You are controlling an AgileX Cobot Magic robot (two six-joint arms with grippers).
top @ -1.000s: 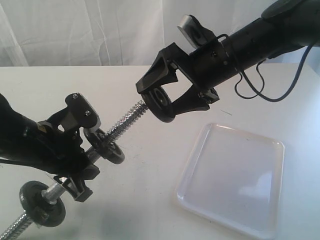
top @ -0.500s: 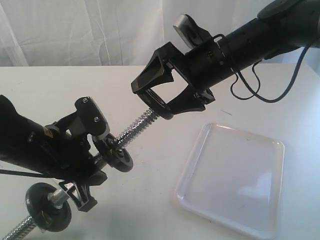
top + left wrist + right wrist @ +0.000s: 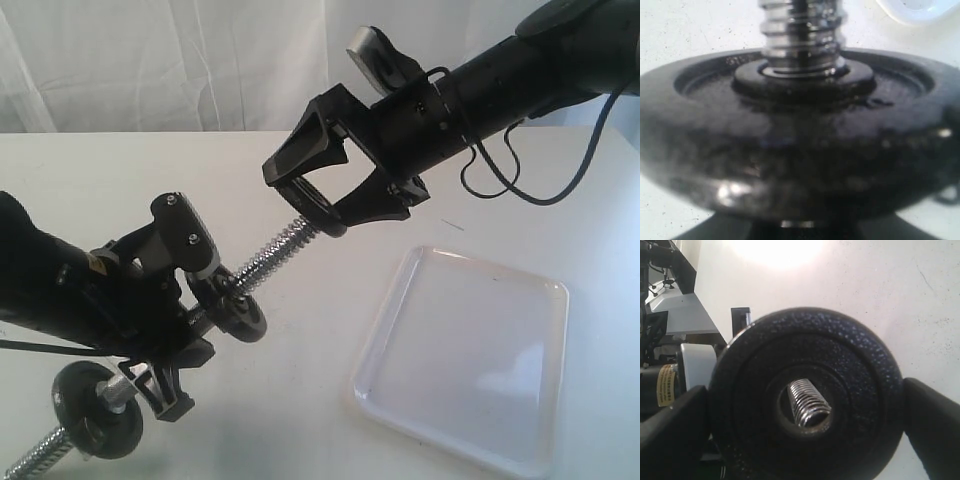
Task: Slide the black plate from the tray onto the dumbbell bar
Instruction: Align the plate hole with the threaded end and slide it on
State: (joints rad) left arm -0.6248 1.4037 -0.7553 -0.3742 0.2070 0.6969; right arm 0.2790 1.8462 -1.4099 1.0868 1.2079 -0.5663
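In the exterior view my right gripper (image 3: 308,195) is shut on the black plate (image 3: 322,212), holding it by its rim in the air. The dumbbell bar (image 3: 275,250) slopes up to the right. Its threaded end (image 3: 810,402) pokes through the plate's (image 3: 850,420) central hole, sitting off-centre in it. My left gripper (image 3: 180,315) is shut on the bar's middle, between two other black discs (image 3: 238,315) (image 3: 98,425). The left wrist view is filled by the nearer disc (image 3: 800,150) with the threaded bar (image 3: 800,30) rising from it. The white tray (image 3: 400,275) has nothing in it.
The tray lies on the white table at the lower right, below the right arm. A loose black cable (image 3: 520,180) hangs under that arm. A corner of the tray (image 3: 920,10) shows in the left wrist view. White curtain lines the back.
The right gripper kept the plate on the bar's threaded tip. The left arm shifted the bar slightly right. Almost nothing moved in the last half second.
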